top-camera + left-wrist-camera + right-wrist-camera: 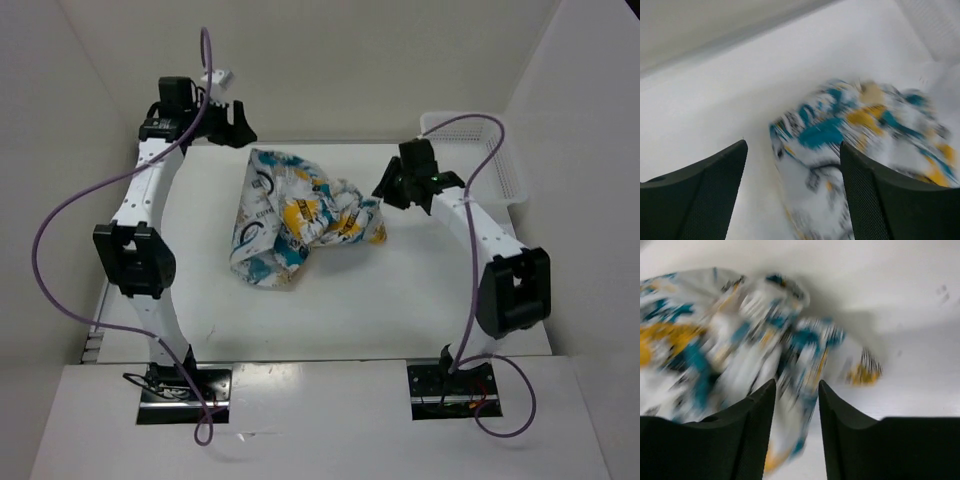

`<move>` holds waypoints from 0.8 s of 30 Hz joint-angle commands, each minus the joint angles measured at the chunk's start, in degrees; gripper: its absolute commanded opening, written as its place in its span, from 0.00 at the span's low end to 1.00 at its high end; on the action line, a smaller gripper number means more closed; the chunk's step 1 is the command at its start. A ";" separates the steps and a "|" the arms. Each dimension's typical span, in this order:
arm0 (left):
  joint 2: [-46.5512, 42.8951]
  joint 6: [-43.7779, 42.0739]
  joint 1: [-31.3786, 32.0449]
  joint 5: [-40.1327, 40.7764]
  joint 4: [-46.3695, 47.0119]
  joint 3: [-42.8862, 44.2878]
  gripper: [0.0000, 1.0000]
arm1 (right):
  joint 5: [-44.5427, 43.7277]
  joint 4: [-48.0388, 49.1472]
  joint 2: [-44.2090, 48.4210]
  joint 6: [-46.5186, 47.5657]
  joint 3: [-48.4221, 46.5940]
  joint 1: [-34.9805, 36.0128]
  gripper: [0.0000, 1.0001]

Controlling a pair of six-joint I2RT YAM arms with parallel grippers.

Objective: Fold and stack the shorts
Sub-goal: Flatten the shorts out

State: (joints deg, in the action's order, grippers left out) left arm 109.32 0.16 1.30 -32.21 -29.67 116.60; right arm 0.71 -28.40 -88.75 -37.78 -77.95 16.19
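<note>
White table (420, 290) carries crumpled shorts (290, 220); we find left hand (792, 146) spread apart, shorts ahead of it, right hand (797, 385) partly open beside them.

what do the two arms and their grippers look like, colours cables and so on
Both the left arm and right arm have white links with chunky black joint housings. A loose purple cable loops along each. The left gripper and right gripper are black, with broad tapering fingers faced in fine mesh texture. No readable markings.
</note>
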 commanded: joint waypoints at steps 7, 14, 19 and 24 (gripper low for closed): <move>-17.99 -0.16 -2.53 3.64 3.66 -34.74 0.39 | -2.48 -0.51 5.52 1.22 8.08 5.43 0.47; -26.77 -0.16 -3.06 6.45 1.37 -58.04 0.65 | 7.78 0.62 -3.79 2.62 3.43 10.53 0.72; -27.40 -0.16 0.97 5.66 3.13 -62.02 0.39 | 14.58 1.94 -12.30 1.48 0.97 11.15 0.67; -23.63 -0.16 8.97 2.33 5.58 -60.61 0.20 | 16.16 4.06 -16.27 0.78 0.44 11.15 0.60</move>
State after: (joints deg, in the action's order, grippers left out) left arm 84.36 0.25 6.94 -26.33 -27.77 54.02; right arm 13.98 -27.75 -104.22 -36.60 -74.32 27.03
